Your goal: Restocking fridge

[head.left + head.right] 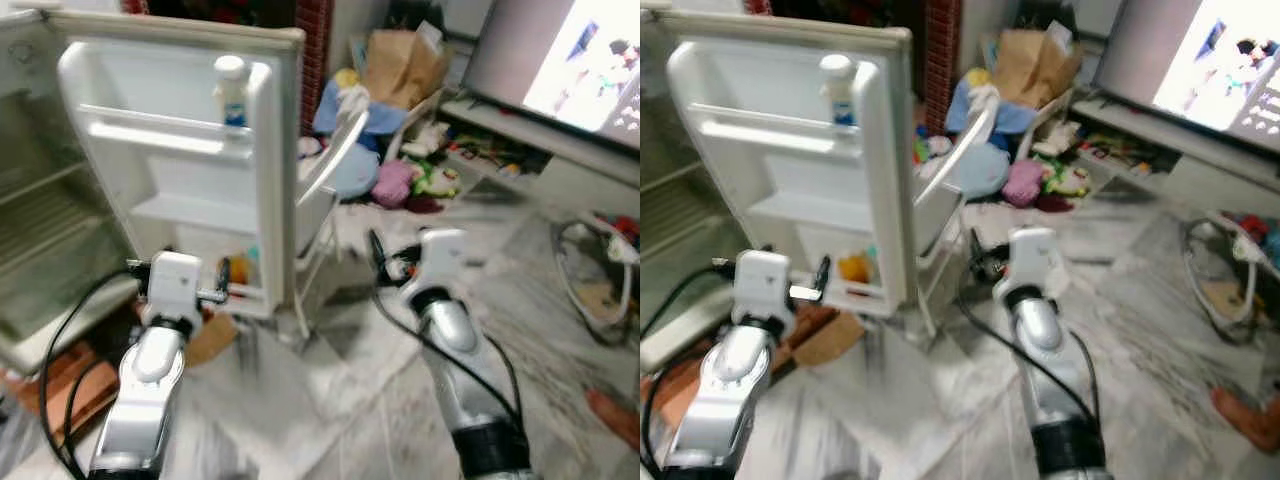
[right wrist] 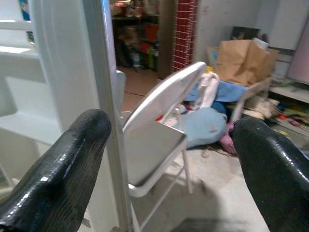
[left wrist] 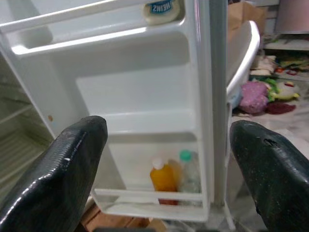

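Fridge (image 1: 40, 230) stands open, its door (image 1: 180, 150) swung wide toward the robot. On the door's top shelf sits a white bottle (image 1: 231, 92) with a blue label. On the door's bottom shelf an orange bottle (image 3: 163, 176) stands just beside a clear green-capped one (image 3: 189, 169). The middle door shelf looks bare.

Left gripper (image 3: 164, 179) hovers in front of the door, fingers spread wide and holding nothing. Right gripper (image 2: 169, 164) hangs past the door's outer edge, near a folding chair (image 2: 159, 140), likewise spread and empty.

Since neither carries stock, the step in hand is probably fetching the next item. To do it well, I judge the robot should back both arms away from the door before turning, so the right arm does not catch the door edge or the chair. It should leave the door wide open and pick one upright item that suits the bare middle shelf. Floor clutter beyond the chair calls for careful footing.
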